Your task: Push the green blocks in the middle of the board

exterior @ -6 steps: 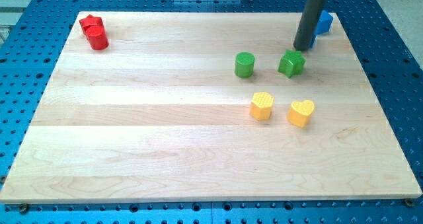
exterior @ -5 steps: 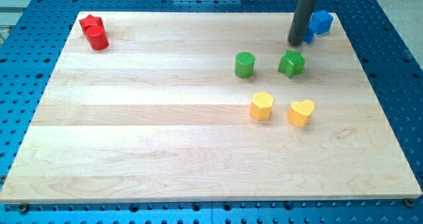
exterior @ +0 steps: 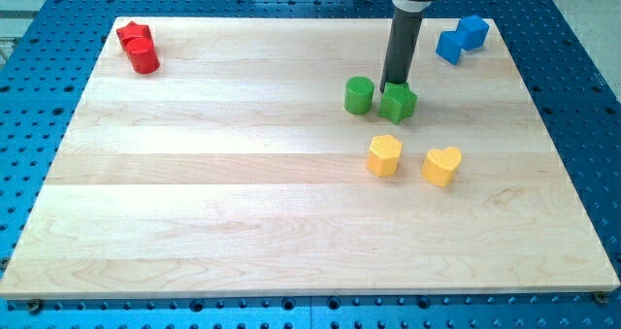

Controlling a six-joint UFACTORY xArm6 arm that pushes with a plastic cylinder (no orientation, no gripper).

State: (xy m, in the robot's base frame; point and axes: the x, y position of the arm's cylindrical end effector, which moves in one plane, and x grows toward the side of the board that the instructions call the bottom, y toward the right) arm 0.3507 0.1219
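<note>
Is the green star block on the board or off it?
On it. The green star sits on the board, beside the green cylinder, my tip at its top edge.

I see my arm coming down from the view's top as one straight dark rod, standing almost upright (it leans just a little). It is wider and blacker at the top edge. My tip is down at the board, touching the top edge of the green star block.
</note>
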